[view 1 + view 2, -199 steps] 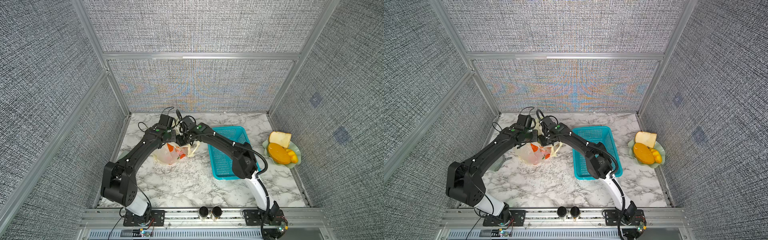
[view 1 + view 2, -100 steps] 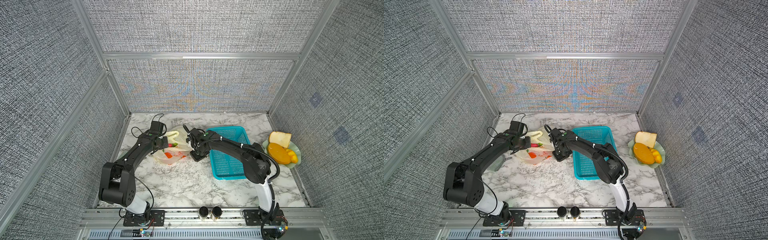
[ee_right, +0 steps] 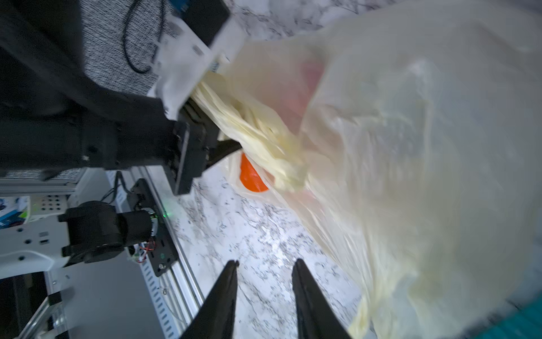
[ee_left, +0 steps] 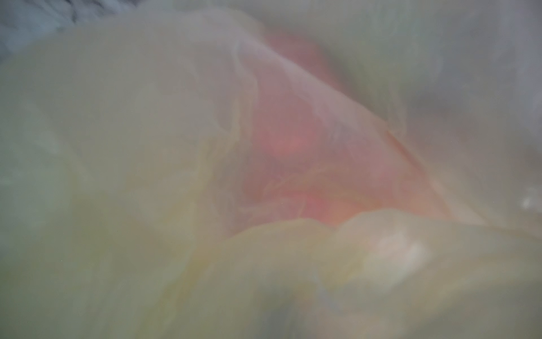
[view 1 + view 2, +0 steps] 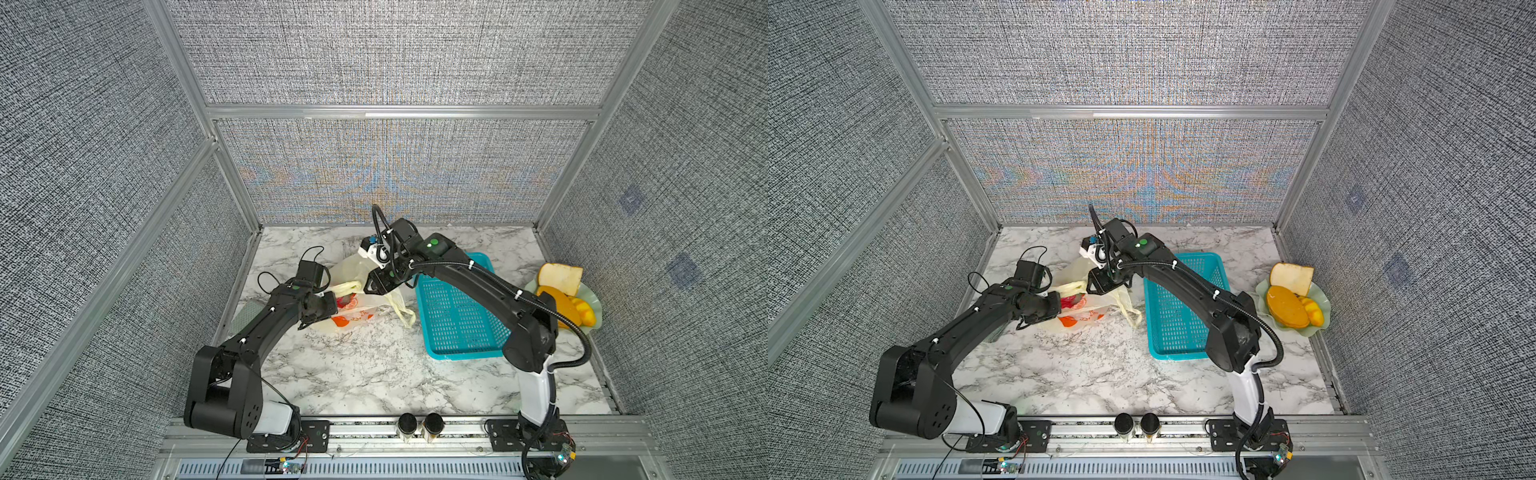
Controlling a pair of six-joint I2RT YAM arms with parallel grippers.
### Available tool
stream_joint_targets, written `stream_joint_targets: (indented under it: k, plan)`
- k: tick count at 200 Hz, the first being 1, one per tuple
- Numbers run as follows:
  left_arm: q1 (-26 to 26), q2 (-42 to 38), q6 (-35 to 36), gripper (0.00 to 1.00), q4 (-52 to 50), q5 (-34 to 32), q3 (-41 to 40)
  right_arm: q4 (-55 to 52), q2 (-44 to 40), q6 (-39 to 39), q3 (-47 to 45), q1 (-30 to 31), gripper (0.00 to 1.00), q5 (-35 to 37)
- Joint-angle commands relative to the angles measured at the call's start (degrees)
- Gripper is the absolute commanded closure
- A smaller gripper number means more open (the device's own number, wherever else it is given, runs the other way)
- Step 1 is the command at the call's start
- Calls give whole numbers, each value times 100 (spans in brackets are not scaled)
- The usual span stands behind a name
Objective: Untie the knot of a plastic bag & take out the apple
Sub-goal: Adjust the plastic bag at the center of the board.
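Pale yellow plastic bag sat on the marble table, just beside the turquoise basket. Left gripper was clamped on its twisted handle strip. Right gripper hovered next to the bag, jaws apart, holding nothing. Red shape showed through the film.

The plastic bag lies left of the basket, the plate right of it.

Top views bright, sharp; left wrist view blurs the plastic bag.
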Motion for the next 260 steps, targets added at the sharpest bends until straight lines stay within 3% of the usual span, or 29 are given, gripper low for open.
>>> stream_joint_targets:
  k: [1, 32, 65, 90, 167, 199, 240, 260]
  plan:
    - [-6, -50, -195, 100, 22, 379, -144, -614, 456, -155, 541, 188, 68, -590]
    - [-10, -115, -271, 100, 80, 505, -335, -1031, 488, -554, 345, 457, 70, -648]
    - [-11, -169, -306, 100, 117, 448, -379, 62, -369, -432, -954, 478, 65, -970]
    - [-11, -95, -318, 100, 124, 371, -182, 710, -700, -119, -1608, 404, 63, -761]
    - [-13, 13, -258, 100, 98, 423, 158, 438, 1392, 189, 779, 335, 65, 1075]
    - [-12, 6, -236, 100, 89, 420, 141, -148, 2502, 589, 2232, 130, 65, 1903]
    - [-15, 104, -163, 100, -17, 478, 67, 1690, 2044, 902, 1458, -57, 59, 2870]
    - [-11, 188, -121, 100, -51, 502, 20, 1938, 2170, 832, 1791, -101, 51, 3318]
